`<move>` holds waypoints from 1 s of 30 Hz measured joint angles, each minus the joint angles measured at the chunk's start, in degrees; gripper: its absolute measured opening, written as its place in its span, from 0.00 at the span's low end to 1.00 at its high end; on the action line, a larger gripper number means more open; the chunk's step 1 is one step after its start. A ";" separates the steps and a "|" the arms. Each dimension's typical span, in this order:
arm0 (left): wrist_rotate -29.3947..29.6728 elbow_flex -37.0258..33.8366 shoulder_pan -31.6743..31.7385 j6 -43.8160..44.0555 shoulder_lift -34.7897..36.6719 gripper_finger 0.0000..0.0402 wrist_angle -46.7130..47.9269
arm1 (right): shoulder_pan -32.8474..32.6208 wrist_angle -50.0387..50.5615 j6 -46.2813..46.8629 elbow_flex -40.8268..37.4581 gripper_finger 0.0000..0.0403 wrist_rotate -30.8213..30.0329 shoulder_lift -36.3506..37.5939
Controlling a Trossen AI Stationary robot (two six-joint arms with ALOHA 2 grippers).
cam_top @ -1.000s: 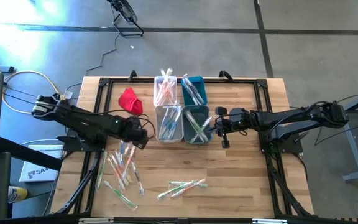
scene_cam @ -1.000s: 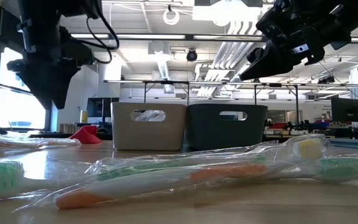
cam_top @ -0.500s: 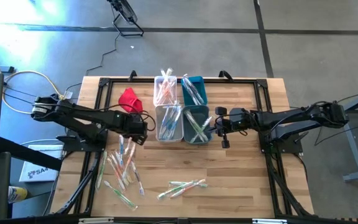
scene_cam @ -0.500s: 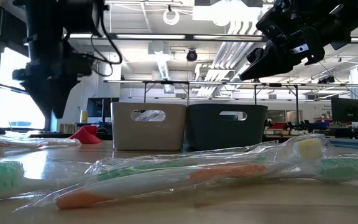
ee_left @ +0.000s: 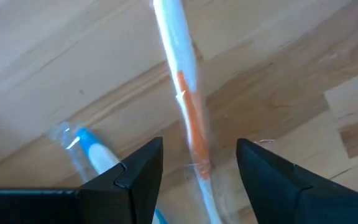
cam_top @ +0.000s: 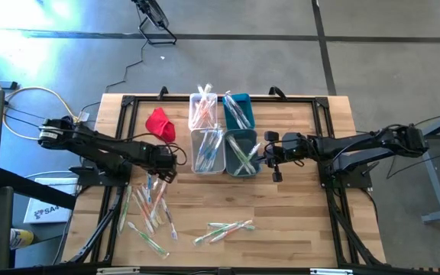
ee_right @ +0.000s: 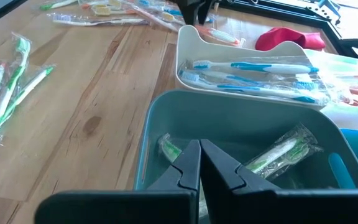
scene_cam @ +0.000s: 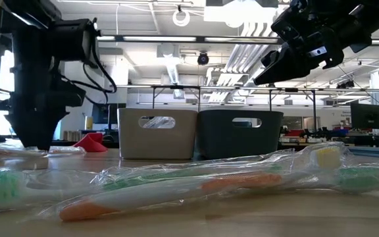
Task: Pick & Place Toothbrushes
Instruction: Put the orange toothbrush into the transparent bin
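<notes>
Several toothbrushes (cam_top: 208, 149) lay sorted in the bins (cam_top: 241, 151); more (cam_top: 150, 202) remained left of them on the bench (cam_top: 296, 214). Left claw (ee_left: 197, 163) straddled one, wide; right claw (ee_right: 199, 163) hovered over the bins, closed and empty.

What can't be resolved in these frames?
- Left hand open astride an orange toothbrush: contact unclear, wrist view blurred.
- High view: the left arm may cover that toothbrush's far end.
- Low view: bin walls hide the contents.
- Right hand, shut above the teal bin: its fingers block part of the bin floor.
</notes>
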State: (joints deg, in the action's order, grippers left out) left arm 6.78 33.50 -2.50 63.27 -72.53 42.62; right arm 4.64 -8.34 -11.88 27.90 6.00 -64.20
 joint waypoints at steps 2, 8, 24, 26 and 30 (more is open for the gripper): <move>0.33 -0.27 0.33 -0.07 0.02 0.49 0.01 | 0.01 0.00 0.00 0.00 0.00 0.00 0.00; -0.12 -1.80 4.63 -0.25 0.19 0.49 -0.37 | 0.02 -0.02 0.00 0.00 0.00 -0.02 0.00; -1.28 -2.60 7.76 -4.37 0.11 0.20 -2.37 | 0.01 -0.02 0.00 0.00 0.00 -0.04 0.00; -1.16 -2.60 7.76 -4.37 0.11 0.17 -2.50 | 0.02 -0.02 0.00 0.00 0.00 -0.04 0.00; -1.30 -2.60 7.76 -3.19 0.11 0.12 -2.59 | 0.01 -0.02 0.00 0.00 0.01 -0.04 0.00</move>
State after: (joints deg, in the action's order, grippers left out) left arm 5.48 30.89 5.26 60.08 -72.42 40.04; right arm 4.66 -8.36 -11.88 27.90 5.96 -64.20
